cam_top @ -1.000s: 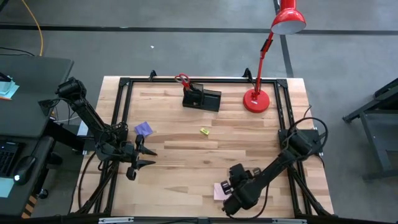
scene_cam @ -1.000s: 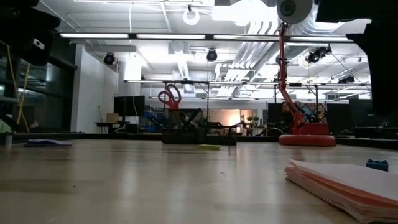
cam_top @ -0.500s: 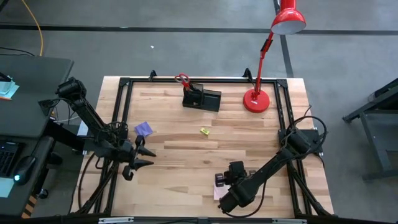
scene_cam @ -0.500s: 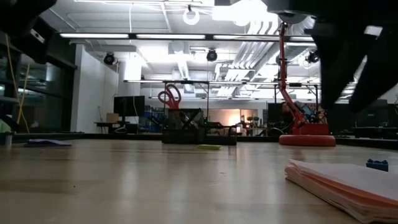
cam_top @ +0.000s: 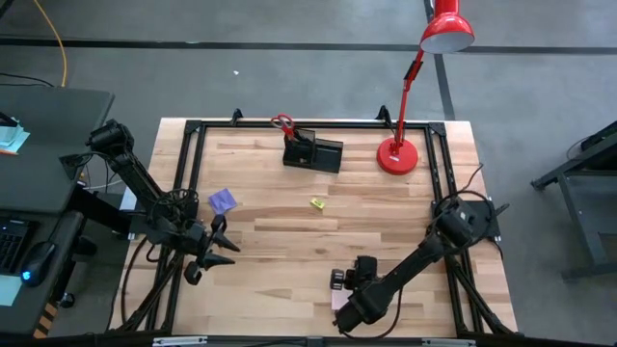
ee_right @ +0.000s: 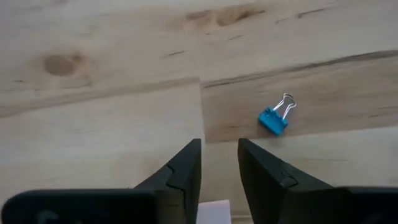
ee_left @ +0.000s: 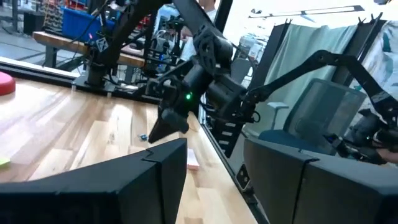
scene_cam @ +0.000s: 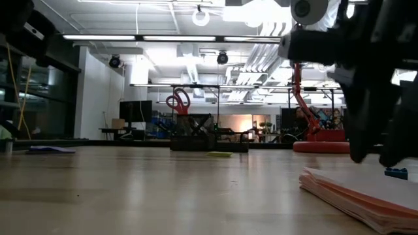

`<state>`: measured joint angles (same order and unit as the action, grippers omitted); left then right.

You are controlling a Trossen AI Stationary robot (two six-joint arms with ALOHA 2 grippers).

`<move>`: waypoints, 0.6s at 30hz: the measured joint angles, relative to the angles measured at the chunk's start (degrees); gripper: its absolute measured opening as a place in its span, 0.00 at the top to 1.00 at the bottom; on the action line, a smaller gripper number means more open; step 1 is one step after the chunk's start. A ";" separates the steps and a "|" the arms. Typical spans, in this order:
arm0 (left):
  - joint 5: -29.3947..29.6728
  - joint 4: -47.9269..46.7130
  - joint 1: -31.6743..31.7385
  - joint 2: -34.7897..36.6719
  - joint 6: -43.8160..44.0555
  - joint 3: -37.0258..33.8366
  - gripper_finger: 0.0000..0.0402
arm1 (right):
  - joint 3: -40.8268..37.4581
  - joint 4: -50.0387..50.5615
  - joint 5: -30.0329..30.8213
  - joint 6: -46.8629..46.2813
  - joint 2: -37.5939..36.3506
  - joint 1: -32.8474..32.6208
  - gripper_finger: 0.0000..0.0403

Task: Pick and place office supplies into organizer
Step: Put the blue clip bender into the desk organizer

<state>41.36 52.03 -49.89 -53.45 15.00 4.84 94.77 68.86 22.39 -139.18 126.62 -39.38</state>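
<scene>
The pink note pad [cam_top: 339, 299] lies at about six o'clock on the table [cam_top: 289, 251], close to the near edge, partly covered from above by the right arm. In the low view it shows as a thick stack of sheets [scene_cam: 359, 196] lying flat. Just beside it sits a small blue binder clip [ee_right: 273, 118], wire handles up, touching nothing.

The right gripper [ee_right: 217, 163] hangs directly over this spot, pointing down. Its fingers stand a narrow gap apart with bare wood and a corner of the pad between them, and they hold nothing. A white-pink corner of the pad shows right under the tips.

The organizer [cam_top: 312, 152] stands well apart at twelve o'clock, red-handled scissors [cam_top: 281, 122] already upright in its cup. A purple note pad [cam_top: 223, 200] lies at nine o'clock and a tiny yellow piece [cam_top: 315, 202] near the middle.

The left gripper [cam_top: 218, 246] waits at eight o'clock, fingers apart and empty.

The likely trouble: so narrow a gap may straddle nothing, so the tips could press flat onto the pad, or pinch only the top sheets, which would peel off. A sideways nudge could also push the clip away.
</scene>
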 joint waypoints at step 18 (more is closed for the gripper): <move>-6.42 -0.33 0.00 0.00 -7.14 0.00 0.63 | -0.01 6.75 -1.39 0.06 0.24 1.95 0.94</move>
<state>34.94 51.70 -49.89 -53.45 7.85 4.84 94.76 75.61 21.00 -139.12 126.87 -37.43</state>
